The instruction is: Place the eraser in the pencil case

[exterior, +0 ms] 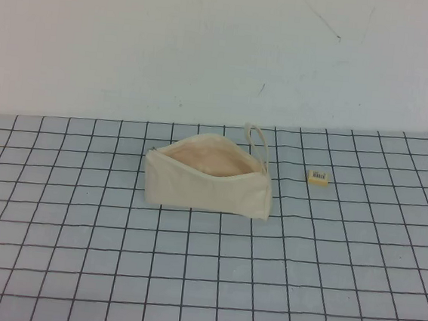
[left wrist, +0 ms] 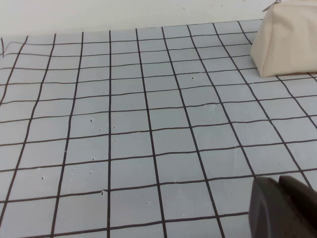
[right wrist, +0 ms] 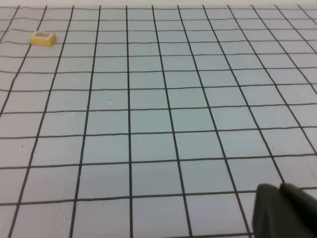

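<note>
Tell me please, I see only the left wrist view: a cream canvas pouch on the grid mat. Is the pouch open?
Observer: Yes. In the high view the cream canvas zip pouch stands with its mouth open upward and the peach lining shows.
Operator: Where is the eraser?
Observer: The tiny pale yellow rectangular eraser lies on the grey grid mat to the robot's right of the pouch, apart from it.
Operator: Is any pincer near it?
Observer: No. The right pincer is far from the eraser in its wrist view; the left pincer is back from the pouch. Neither arm shows in the high view.
</note>
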